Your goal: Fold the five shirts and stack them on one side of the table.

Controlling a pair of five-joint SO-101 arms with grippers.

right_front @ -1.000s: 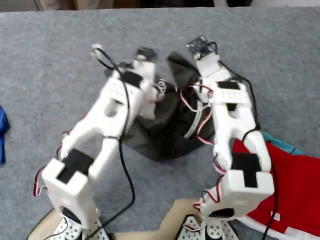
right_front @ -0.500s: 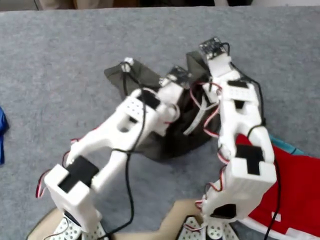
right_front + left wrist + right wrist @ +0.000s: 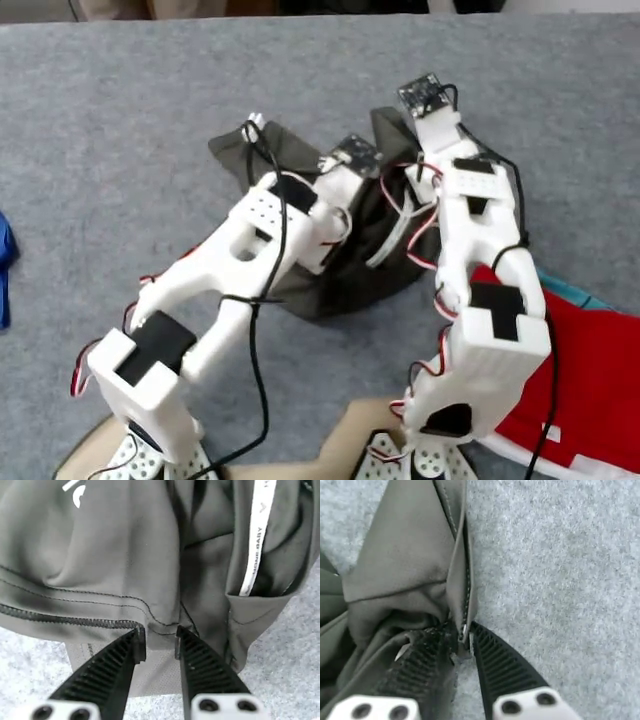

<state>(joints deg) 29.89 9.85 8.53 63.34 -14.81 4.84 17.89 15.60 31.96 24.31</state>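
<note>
High view: left arm (image 3: 250,235) has swung inward over the dark shirt (image 3: 335,290), which lies mid-tabletop (image 3: 100,130) toward the far edge. Left wrist: left gripper (image 3: 158,641) narrowly spread astride the hem, not yet biting. Right wrist: right gripper (image 3: 462,636) pinches a folded edge; the fold likely starts soon.

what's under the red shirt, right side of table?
Under the flat red fabric shirt, a teal fabric edge and a white fabric edge peek out. The rest of both is covered, so how many garments lie there is unclear.

Shirt (image 3: 335,285) mid-table (image 3: 100,120), under both my arms. My left gripper (image 3: 159,642) at its hem, right gripper (image 3: 462,642) at its right edge. Pile (image 3: 590,370) front right.
</note>
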